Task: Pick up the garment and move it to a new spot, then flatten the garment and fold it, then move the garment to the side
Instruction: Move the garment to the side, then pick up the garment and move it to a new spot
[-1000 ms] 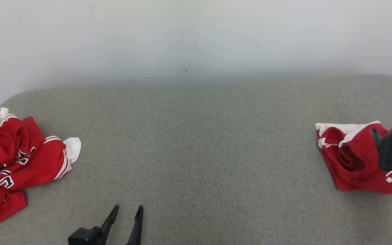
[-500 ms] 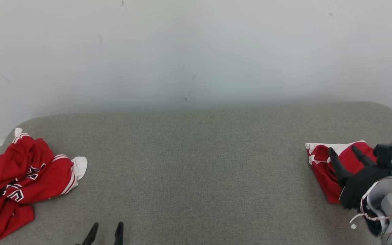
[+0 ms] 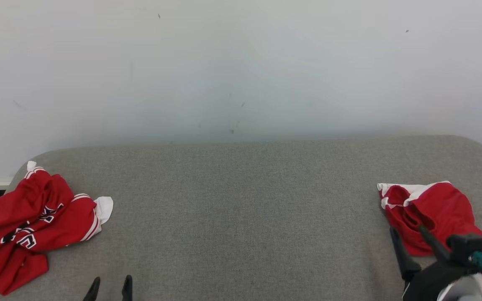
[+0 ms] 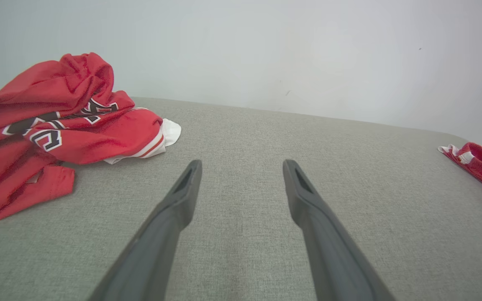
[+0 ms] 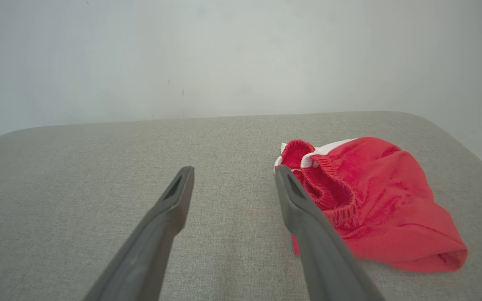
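A crumpled red garment (image 3: pixel 32 225) with black-and-white lettering and white trim lies at the far left of the grey fabric surface (image 3: pixel 241 209). In the left wrist view this garment (image 4: pixel 57 125) is ahead and to the left of my left gripper (image 4: pixel 242 164), which is open and empty. The left gripper (image 3: pixel 111 283) shows at the bottom edge of the head view. My right gripper (image 3: pixel 407 230) stands open just in front of folded red shorts (image 3: pixel 437 209). In the right wrist view the right gripper (image 5: pixel 233 169) holds nothing, and its right finger is beside the shorts' (image 5: pixel 370 200) waistband.
A pale wall rises behind the grey surface, whose far corners are rounded. The wide middle of the surface lies between the two red pieces. The shorts (image 4: pixel 481 167) show at the right edge of the left wrist view.
The head camera has tilted, so the whole picture shifted down. My right gripper has drawn back from over the red shorts to their near side. The shorts stay where they lay.
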### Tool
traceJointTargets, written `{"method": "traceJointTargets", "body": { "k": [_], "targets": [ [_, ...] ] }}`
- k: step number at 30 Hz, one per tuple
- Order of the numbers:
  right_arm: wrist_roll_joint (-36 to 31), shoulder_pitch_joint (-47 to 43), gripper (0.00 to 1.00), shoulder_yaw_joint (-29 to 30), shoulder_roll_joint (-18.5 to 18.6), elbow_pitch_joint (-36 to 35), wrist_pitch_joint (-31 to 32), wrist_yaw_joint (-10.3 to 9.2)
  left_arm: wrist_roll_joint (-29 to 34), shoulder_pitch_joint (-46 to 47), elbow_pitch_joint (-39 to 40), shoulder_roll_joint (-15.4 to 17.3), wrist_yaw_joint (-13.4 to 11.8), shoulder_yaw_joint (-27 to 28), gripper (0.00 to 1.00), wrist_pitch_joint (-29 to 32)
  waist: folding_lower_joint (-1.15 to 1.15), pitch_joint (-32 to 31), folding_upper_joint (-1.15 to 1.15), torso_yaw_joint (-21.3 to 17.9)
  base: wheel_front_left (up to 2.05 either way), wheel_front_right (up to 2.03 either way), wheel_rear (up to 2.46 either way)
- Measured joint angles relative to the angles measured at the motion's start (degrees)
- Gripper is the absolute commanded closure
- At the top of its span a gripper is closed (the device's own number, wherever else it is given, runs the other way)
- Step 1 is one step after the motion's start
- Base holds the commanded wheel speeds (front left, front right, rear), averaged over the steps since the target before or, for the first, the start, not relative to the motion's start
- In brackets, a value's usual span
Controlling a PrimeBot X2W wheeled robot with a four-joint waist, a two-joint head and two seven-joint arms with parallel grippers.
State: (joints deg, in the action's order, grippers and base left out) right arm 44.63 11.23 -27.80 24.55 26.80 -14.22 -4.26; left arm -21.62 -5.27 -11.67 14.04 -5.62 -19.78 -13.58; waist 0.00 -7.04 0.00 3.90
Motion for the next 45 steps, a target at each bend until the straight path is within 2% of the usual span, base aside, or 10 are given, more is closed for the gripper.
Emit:
{"method": "traceJointTargets", "body": {
  "k": [6,14,25,45],
  "targets": [
    [-2.0,-6.1,0.0,2.2,-0.5,-6.4,-0.2,-1.89,0.1,-0.4,1.3,0.6,-0.5,1.8,0.0,0.0,0.0,0.4,0.0,0.2,0.0,0.0,0.0],
    [-5.8,-10.8,0.0,5.5,-1.3,-13.4,-0.2,-2.56,2.1,-0.6,2.3,1.0,-0.9,3.1,0.0,0.1,0.0,1.3,0.0,0.4,0.0,0.0,0.0],
    [-10.2,-12.5,0.0,8.0,-1.3,-17.4,-0.2,-2.81,5.7,-0.5,2.1,1.4,-1.4,3.8,0.0,2.2,0.01,1.9,0.0,0.4,0.0,0.0,0.0],
    [-13.1,-16.1,0.0,12.8,-3.1,-20.1,-0.2,-2.88,6.6,-0.5,3.3,0.4,-1.4,6.0,0.0,4.1,0.01,2.3,0.0,1.3,0.0,0.0,0.0]
  ]
}}
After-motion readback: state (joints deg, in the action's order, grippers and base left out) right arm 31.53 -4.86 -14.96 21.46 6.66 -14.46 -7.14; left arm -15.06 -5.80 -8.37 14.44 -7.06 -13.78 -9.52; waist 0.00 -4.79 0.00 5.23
